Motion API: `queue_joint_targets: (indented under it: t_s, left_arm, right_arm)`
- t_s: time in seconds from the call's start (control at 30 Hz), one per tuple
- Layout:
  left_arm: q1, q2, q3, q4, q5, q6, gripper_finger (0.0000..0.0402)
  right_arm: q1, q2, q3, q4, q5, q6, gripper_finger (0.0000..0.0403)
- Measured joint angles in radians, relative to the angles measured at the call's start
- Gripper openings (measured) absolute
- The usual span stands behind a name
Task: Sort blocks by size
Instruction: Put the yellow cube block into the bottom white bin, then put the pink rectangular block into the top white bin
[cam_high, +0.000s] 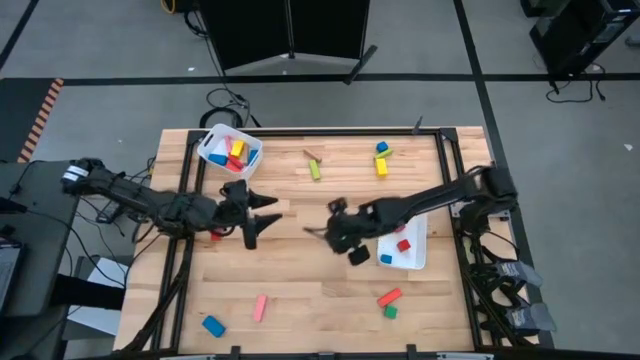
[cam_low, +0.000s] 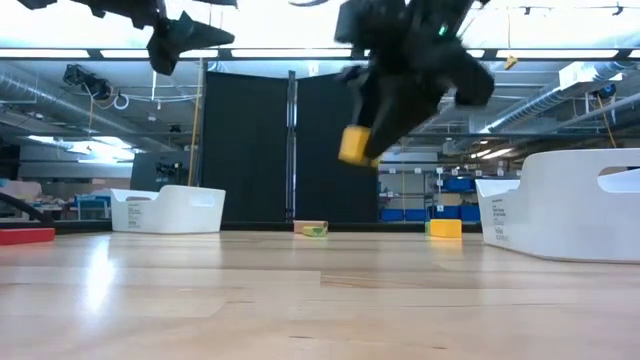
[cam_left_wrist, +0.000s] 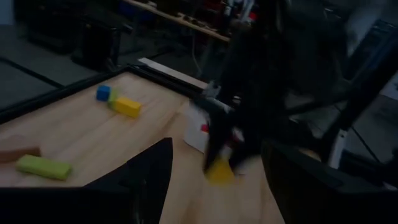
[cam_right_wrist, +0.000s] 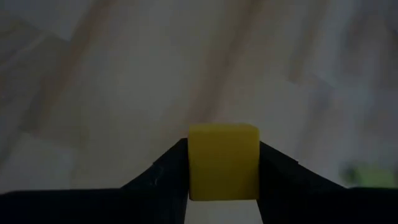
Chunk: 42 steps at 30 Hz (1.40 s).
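My right gripper (cam_high: 330, 232) is over the middle of the table, shut on a small yellow cube (cam_right_wrist: 224, 162). The cube also shows in the low view (cam_low: 355, 145) and in the left wrist view (cam_left_wrist: 217, 171); in the high view the gripper hides it. My left gripper (cam_high: 262, 218) hangs open and empty above the table, left of the middle, with its fingers pointing toward the right gripper. Loose blocks lie flat on the table: a green bar (cam_high: 315, 170), a yellow bar (cam_high: 381, 166), a red bar (cam_high: 389, 297) and a pink bar (cam_high: 260, 307). My right gripper pinches the yellow cube by two opposite sides (cam_right_wrist: 194, 163) between its two fingers, at their free ends. The fingers slant down toward the table. The cube is lifted well clear of the table (cam_low: 320, 290).
A white bin (cam_high: 212, 150) with several blocks stands at the far left. A second white bin (cam_high: 418, 250) with red and blue blocks stands at the right, under my right arm. A blue block (cam_high: 212, 325) and a green cube (cam_high: 390, 312) lie near the front edge.
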Motion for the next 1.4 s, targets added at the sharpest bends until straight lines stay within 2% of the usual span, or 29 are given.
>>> queue_joint_targets:
  t_s: [0.1, 0.27, 0.43, 0.53, 0.57, 0.77, 0.9, 1.0, 1.17, 1.4]
  left_arm:
    - [-0.047, 0.03, 0.0, -0.002, -0.003, -0.011, 0.0252]
    - [-0.122, 0.101, 0.0, -0.007, 0.07, -0.094, 0.0252]
    - [-0.174, 0.175, 0.0, -0.065, 0.084, -0.235, 0.0252]
    - [-0.181, 0.214, 0.0, -0.107, 0.106, -0.329, 0.0252]
    - [-0.181, 0.224, 0.0, -0.12, 0.119, -0.363, 0.0252]
    - [-0.185, 0.28, 0.023, -0.22, 0.17, -0.542, 0.0252]
    - [-0.199, 0.323, 0.09, -0.355, 0.214, -0.662, 0.0252]
    - [-0.219, 0.367, 0.152, -0.459, 0.278, -0.771, 0.0252]
    - [-0.265, 0.463, 0.244, -0.552, 0.342, -0.956, 0.0252]
    - [-0.32, 0.612, 0.39, -0.774, 0.377, -1.186, 0.0252]
  right_arm:
    - [-0.013, -0.101, 0.0, -0.16, 0.042, 0.068, 0.0145]
    - [-0.018, -0.266, -0.037, -0.47, 0.051, 0.268, 0.0145]
    - [0.008, -0.418, -0.168, -0.615, 0.051, 0.503, 0.0145]
    - [0.025, -0.486, -0.27, -0.557, 0.051, 0.602, 0.0147]
    - [0.028, -0.502, -0.303, -0.529, 0.052, 0.624, 0.016]
    - [0.033, -0.511, -0.422, -0.455, 0.054, 0.688, 0.0315]
    - [0.033, -0.506, -0.429, -0.432, 0.105, 0.704, 0.0377]
    - [0.048, -0.533, -0.429, -0.334, 0.189, 0.683, 0.0386]
    - [0.071, -0.601, -0.429, -0.091, 0.333, 0.567, 0.0364]
    - [0.072, -0.619, -0.429, 0.318, 0.349, 0.319, 0.0337]
